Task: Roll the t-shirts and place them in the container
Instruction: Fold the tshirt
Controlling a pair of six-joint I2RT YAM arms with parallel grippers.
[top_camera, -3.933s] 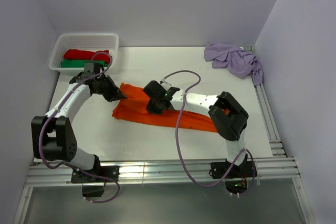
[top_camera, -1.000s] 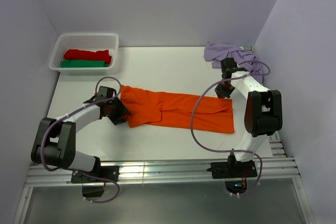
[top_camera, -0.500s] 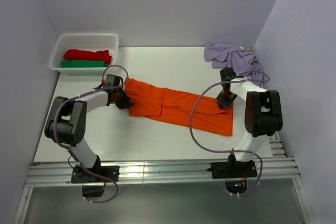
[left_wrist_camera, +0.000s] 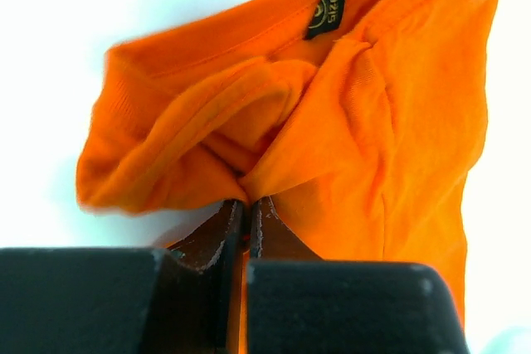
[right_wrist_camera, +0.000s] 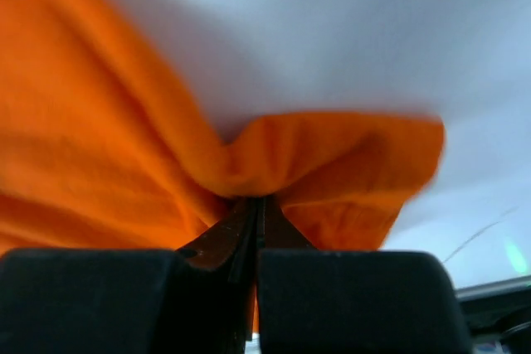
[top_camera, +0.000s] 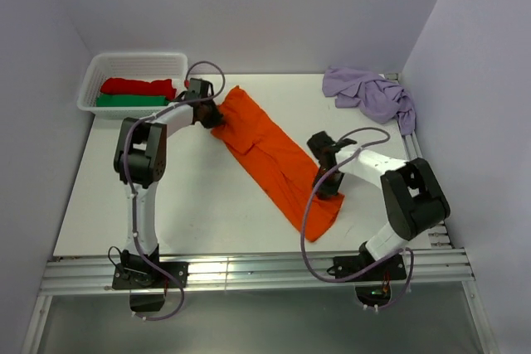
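Orange t-shirt (top_camera: 265, 151), folded into a long strip, lies diagonally on the table (top_camera: 199, 205). Left gripper (top_camera: 214, 115) is clamped on its collar end by the basket (top_camera: 91, 89); right gripper (top_camera: 326, 191) is pinched tight on the other end. Best bet: pull evenly, lay it flat and untwisted, then roll. Lilac t-shirt (top_camera: 369, 93) sits bunched in the far right corner.

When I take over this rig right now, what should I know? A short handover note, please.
The left gripper is shut on the orange shirt at its collar end, near the basket.
The right gripper is shut on its other end, on the near side.
The shirt lies as a long narrow band diagonally on the table.
The lilac shirt sits crumpled in the far right corner, no gripper on it.
Neither shirt is rolled yet; both remain to do.
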